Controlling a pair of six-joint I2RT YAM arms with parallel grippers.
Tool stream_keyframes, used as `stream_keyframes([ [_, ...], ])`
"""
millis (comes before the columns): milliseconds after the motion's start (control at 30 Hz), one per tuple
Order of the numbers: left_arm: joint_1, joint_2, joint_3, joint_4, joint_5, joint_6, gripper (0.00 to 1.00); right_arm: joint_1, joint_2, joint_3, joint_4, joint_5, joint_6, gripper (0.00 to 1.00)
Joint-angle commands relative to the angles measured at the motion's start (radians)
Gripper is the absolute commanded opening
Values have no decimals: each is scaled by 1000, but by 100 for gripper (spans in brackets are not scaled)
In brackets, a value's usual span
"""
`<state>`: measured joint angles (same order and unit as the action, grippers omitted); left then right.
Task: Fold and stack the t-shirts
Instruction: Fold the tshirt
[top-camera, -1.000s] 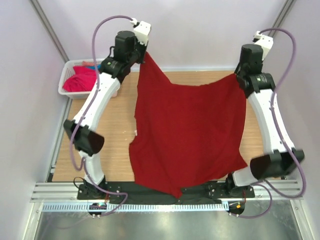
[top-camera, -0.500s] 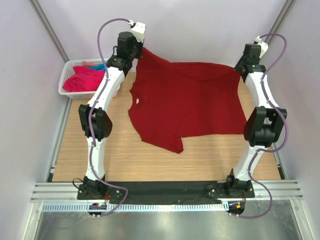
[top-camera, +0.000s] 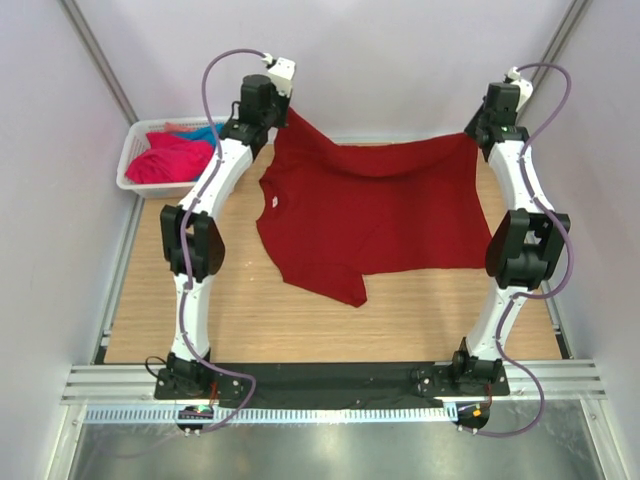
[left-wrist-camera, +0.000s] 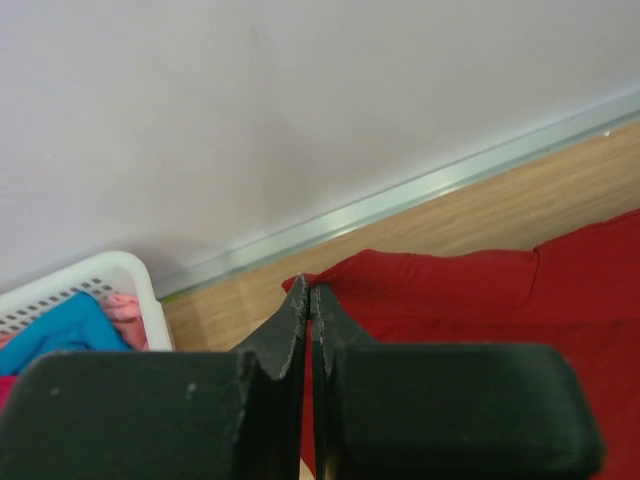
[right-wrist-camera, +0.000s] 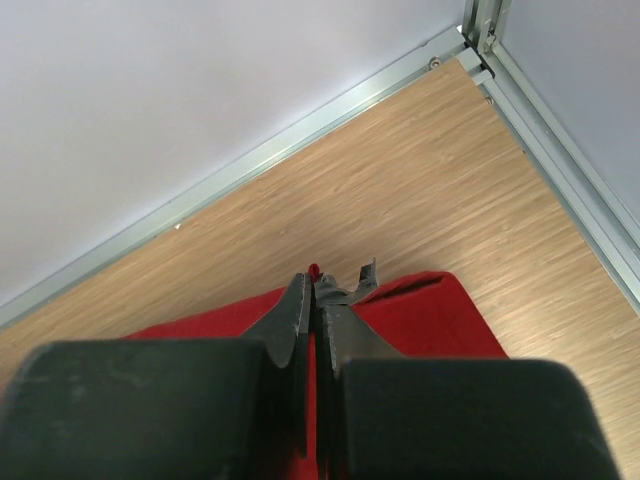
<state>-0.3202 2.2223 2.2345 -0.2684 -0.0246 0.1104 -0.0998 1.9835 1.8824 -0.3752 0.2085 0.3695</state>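
The dark red t-shirt (top-camera: 370, 215) lies spread across the wooden table, its small white neck label (top-camera: 270, 203) on the left side. Its far edge is lifted at two corners. My left gripper (top-camera: 287, 112) is shut on the far left corner, and in the left wrist view red cloth (left-wrist-camera: 450, 290) is pinched between the tips of the left gripper (left-wrist-camera: 310, 290). My right gripper (top-camera: 472, 135) is shut on the far right corner. The right wrist view shows the right gripper (right-wrist-camera: 318, 280) nipping the red cloth (right-wrist-camera: 430, 315) well above the table.
A white lattice basket (top-camera: 127, 160) stands at the far left, holding a bright pink shirt (top-camera: 165, 160) and a turquoise one (top-camera: 205, 133). Its rim (left-wrist-camera: 100, 268) is close to my left gripper. The back wall and its metal rail (right-wrist-camera: 300, 130) run just beyond both grippers.
Both arms have stretched toward the far edge and come down. The red shirt went from hanging in the air to lying on the table, with both corners still gripped.
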Motion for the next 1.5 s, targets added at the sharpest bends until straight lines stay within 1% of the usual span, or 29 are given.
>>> stream_keyframes([
  [0, 1, -99, -30, 48, -27, 12, 0, -6, -29, 37, 6, 2, 8, 1],
  [100, -10, -182, -48, 23, -119, 26, 0, -8, -43, 142, -102, 34, 8, 1],
  [233, -60, -321, -50, 18, -221, 98, 0, -8, -100, 396, -308, 54, 17, 1],
  [333, -117, -444, -58, 15, -299, 159, 0, -8, -210, 466, -379, 43, 43, 1],
  [367, -134, -482, -62, 15, -320, 170, 0, -8, -247, 460, -389, 45, 60, 1],
  [400, -155, -543, -73, 14, -362, 208, 0, -8, -326, 452, -404, 46, 66, 1],
  [467, -227, -614, -84, 8, -411, 248, 0, -8, -406, 411, -415, 42, 77, 1],
  [500, -255, -683, -91, 2, -432, 293, 0, -8, -454, 393, -419, 39, 80, 1],
  [567, -353, -749, -124, 0, -509, 327, 0, -8, -592, 328, -415, 42, 83, 1],
  [600, -388, -824, -136, 1, -537, 350, 0, -8, -635, 308, -413, 43, 89, 1],
  [633, -467, -854, -156, 1, -581, 362, 0, -8, -716, 282, -415, 46, 86, 1],
  [667, -512, -890, -164, 1, -607, 368, 0, -8, -751, 279, -419, 48, 85, 1],
  [700, -607, -920, -168, 4, -633, 391, 0, -8, -784, 281, -432, 67, 83, 1],
  [733, -656, -973, -171, 5, -687, 399, 0, -8, -846, 287, -454, 83, 85, 1],
  [833, -797, -1068, -188, 5, -712, 376, 0, -8, -908, 337, -488, 97, 83, 1],
  [900, -829, -1102, -200, -12, -690, 333, 0, -8, -951, 383, -513, 104, 85, 1],
  [933, -829, -1112, -194, -29, -678, 312, 0, -8, -957, 406, -530, 107, 86, 1],
  [967, -829, -1115, -149, -73, -652, 280, 0, -8, -957, 432, -544, 106, 88, 1],
  [1033, -829, -1096, -77, -112, -646, 276, 0, -8, -945, 501, -568, 101, 85, 1],
  [1067, -829, -1058, -31, -152, -641, 287, 0, -8, -936, 526, -576, 103, 85, 1],
  [1100, -829, -1037, 62, -163, -643, 308, 0, -6, -910, 565, -582, 106, 85, 1],
  [1167, -829, -954, 152, -181, -643, 378, 0, -6, -890, 587, -574, 106, 85, 1],
  [1200, -829, -919, 243, -183, -646, 406, 0, -6, -870, 592, -556, 109, 86, 1],
  [1233, -829, -893, 279, -180, -650, 434, 0, -6, -862, 589, -547, 121, 86, 1],
  [1267, -829, -844, 309, -164, -656, 510, 0, -6, -850, 586, -525, 129, 80, 1],
  [1367, -829, -803, 283, -53, -702, 627, 0, -6, -813, 545, -469, 166, 51, 1],
  [1400, -824, -785, 262, -31, -712, 682, 0, -6, -801, 499, -455, 175, 43, 1],
  [1433, -804, -777, 216, -22, -707, 681, 0, -6, -796, 469, -444, 183, 36, 1],
  [1467, -740, -773, 188, -37, -695, 660, 0, -6, -795, 405, -430, 199, 26, 1],
])
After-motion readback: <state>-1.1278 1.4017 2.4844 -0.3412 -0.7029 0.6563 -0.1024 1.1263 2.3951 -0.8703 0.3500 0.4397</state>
